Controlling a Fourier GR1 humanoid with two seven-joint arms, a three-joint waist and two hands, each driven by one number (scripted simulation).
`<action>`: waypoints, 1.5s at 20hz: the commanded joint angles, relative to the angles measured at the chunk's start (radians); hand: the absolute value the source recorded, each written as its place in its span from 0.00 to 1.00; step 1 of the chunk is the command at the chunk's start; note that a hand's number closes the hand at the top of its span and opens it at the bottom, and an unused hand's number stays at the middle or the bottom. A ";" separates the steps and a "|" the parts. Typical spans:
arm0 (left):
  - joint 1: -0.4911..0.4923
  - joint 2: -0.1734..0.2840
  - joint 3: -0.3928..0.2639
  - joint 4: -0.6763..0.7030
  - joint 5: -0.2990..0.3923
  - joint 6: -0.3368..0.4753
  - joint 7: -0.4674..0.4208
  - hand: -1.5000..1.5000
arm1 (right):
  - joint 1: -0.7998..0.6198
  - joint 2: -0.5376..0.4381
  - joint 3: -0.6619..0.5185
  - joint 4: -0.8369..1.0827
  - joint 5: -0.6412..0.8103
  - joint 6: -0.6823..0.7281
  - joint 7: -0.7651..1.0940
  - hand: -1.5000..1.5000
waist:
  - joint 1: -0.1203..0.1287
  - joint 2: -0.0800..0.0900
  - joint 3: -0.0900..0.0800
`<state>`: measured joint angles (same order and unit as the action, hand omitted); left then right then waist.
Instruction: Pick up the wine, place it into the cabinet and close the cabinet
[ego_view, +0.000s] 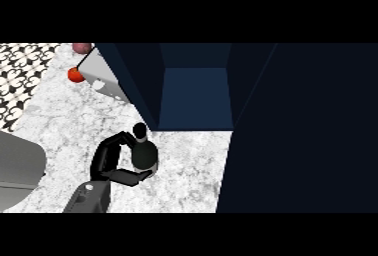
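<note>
1. Currently the left hand (114, 162) has its fingers and thumb curled round the wine bottle (143, 150), dark and upright on the marble counter (184, 170).
2. Bottle sits just in front of the open navy cabinet (196, 95).
3. Cabinet door (303, 130) stands open at right.
4. Red object (74, 75) beside the cabinet's left wall, far side.
5. Right hand doesn't show.

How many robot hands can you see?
1. The left hand is at the lower left of the counter, curled round the wine bottle before the open cabinet. The right hand is out of view.
</note>
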<state>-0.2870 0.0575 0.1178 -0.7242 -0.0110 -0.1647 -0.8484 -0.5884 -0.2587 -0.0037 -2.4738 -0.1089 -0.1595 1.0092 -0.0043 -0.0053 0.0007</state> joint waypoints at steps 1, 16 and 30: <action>0.030 -0.055 -0.051 -0.109 0.028 0.115 -0.029 1.00 | -0.056 -0.002 -0.035 0.019 -0.094 -0.001 0.034 0.00 | 0.009 0.000 -0.001; 0.095 -0.057 -0.342 -0.734 0.217 0.245 0.462 1.00 | 0.010 -0.010 -0.088 -0.042 -0.148 0.021 0.033 0.00 | 0.004 0.001 0.000; -0.275 -0.058 -0.422 -0.796 0.226 0.667 0.894 1.00 | 0.059 -0.010 -0.094 -0.115 -0.156 0.044 0.057 0.00 | -0.015 0.002 0.000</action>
<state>-0.4652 0.0003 -0.3244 -1.5623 0.1943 0.4358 -0.0371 -0.5606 -0.2610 -0.0661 -2.4619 -0.1513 -0.1238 1.0039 -0.0132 -0.0036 0.0008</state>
